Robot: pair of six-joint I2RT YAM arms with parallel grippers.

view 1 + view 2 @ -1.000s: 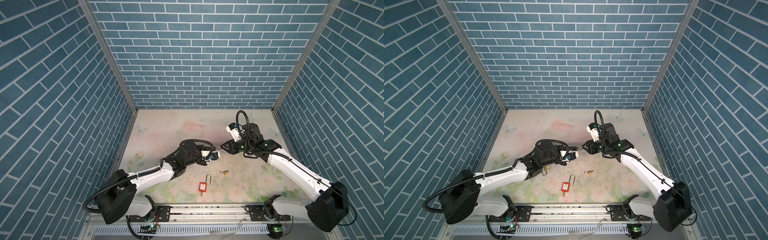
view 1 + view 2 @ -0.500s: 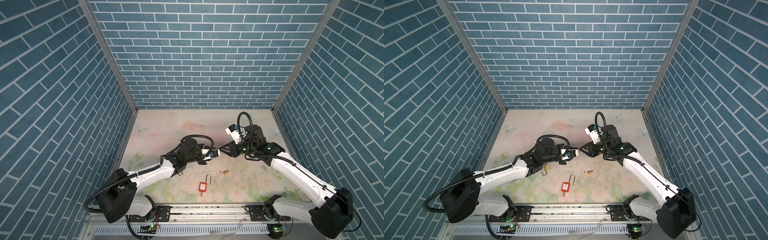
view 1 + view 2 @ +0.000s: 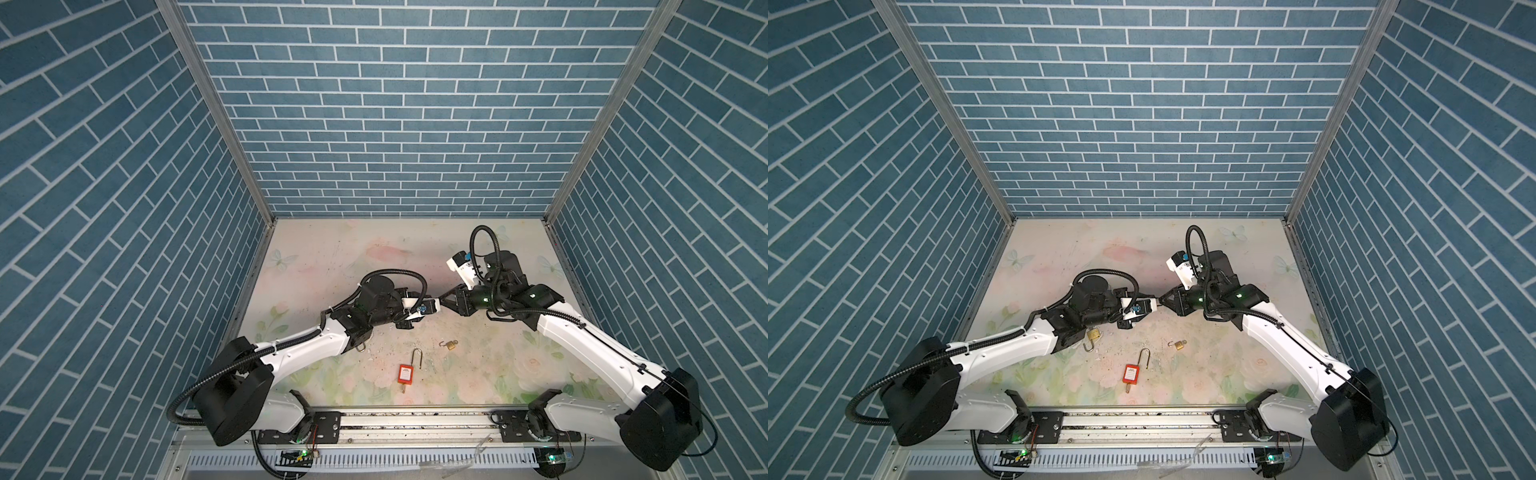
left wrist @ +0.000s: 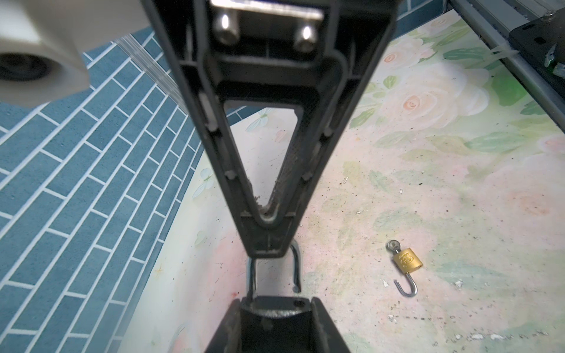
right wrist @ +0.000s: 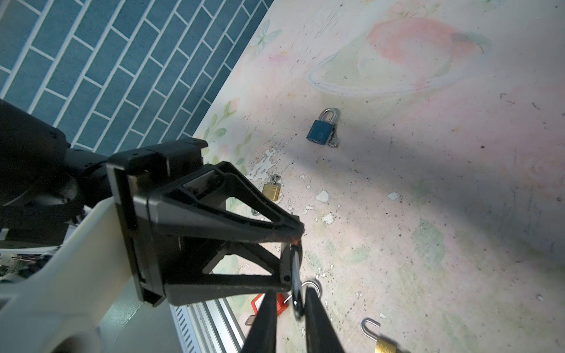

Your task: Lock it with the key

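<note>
Up off the middle of the table [image 3: 332, 249], the two grippers meet nose to nose in both top views, with the lock [image 4: 275, 308] between them. The left gripper [image 5: 292, 252] has its fingers clamped on the dark body. So the lock's long axis runs pretty much level, along the line from one gripper to the other, with the shackle [image 4: 252, 276] pointing straight at the right gripper [image 4: 268, 248]. That one's pinched down narrow on the bend of the shackle. The shackle's popped: one leg sits in the body and the free end hangs just off its hole. Down on the table, well apart from all that, lie a red lock [image 3: 406, 373], a small brass lock [image 3: 451, 344], a brass lock [image 3: 1093, 333] by the left arm, and a blue lock [image 5: 320, 130].
</note>
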